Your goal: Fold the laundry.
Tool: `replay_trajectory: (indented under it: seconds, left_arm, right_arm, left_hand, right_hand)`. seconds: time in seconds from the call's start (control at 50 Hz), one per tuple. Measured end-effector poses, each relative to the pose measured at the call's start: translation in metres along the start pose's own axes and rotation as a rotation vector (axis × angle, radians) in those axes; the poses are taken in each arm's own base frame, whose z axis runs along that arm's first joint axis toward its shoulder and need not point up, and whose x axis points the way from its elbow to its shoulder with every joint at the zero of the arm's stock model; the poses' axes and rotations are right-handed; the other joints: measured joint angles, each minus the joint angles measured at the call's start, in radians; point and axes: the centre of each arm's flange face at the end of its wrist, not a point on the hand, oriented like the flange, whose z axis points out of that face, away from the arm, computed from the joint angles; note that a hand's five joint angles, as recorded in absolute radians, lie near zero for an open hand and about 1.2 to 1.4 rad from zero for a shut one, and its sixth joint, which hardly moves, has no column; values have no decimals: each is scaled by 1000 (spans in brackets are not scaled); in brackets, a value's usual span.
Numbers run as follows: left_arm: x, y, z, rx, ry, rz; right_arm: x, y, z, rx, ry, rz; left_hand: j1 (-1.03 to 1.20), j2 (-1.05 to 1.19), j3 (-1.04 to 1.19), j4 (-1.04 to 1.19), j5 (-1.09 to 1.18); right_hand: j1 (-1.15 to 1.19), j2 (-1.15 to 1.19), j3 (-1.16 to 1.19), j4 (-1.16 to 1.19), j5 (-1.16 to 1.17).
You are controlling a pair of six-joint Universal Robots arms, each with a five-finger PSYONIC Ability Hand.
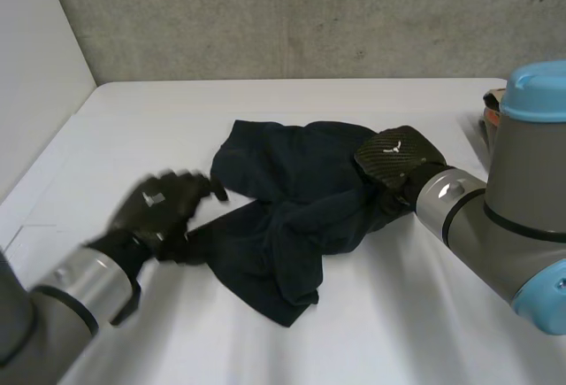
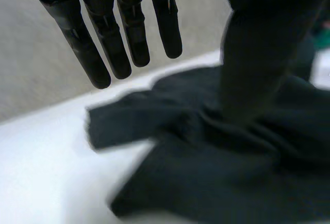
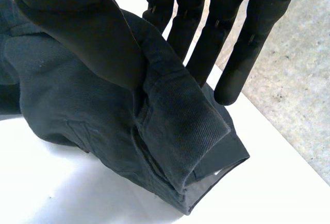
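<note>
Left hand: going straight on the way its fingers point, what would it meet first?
Most likely the crumpled dark navy garment: the left hand has straight fingers aimed at its nearest edge, though depth is unclear.

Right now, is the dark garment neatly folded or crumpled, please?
Crumpled: the dark garment lies bunched in irregular folds on the white table.

Back wall (image 1: 309, 13): rough grey, concrete-like, mottled, with small pits. Side wall (image 1: 35, 66) at left: plain white and smooth, meeting the grey wall in a vertical corner. Worktop (image 1: 177, 119): white, matte, running to both walls. Light even and diffuse, with soft shadows on the worktop. A small dark and orange object (image 1: 492, 102) at the worktop's far right, partly hidden.
</note>
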Motion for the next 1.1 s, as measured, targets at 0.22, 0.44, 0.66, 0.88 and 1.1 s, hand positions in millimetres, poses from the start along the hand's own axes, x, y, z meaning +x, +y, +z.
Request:
replay_trajectory:
  seconds: [0.22, 0.44, 0.66, 0.88, 1.1]
  left_arm:
    - [54, 58, -8, -165, 187, 25]
    - [78, 72, 15, -124, 190, 6]
    - [94, 82, 44, -113, 135, 76]
    - [97, 93, 64, -110, 137, 202]
    - [86, 43, 65, 65, 53, 230]
  right_arm:
    - [-1, 18, 3, -9, 25, 7]
    - [18, 29, 11, -2, 113, 20]
    - [24, 34, 12, -17, 130, 26]
    - [29, 36, 13, -21, 143, 30]
    - [46, 14, 4, 25, 191, 0]
  left_hand:
    - [4, 1, 1, 2, 3]
    - [4, 0, 0, 2, 3]
    - [3, 0, 0, 0, 0]
    - [513, 504, 479, 498, 490]
    - [573, 621, 602, 636, 603]
  right_hand:
    - [0, 0, 0, 0, 0]
    - [0, 0, 0, 2, 0]
    - [0, 0, 0, 2, 0]
    - [0, 0, 0, 2, 0]
    - [6, 0, 4, 2, 0]
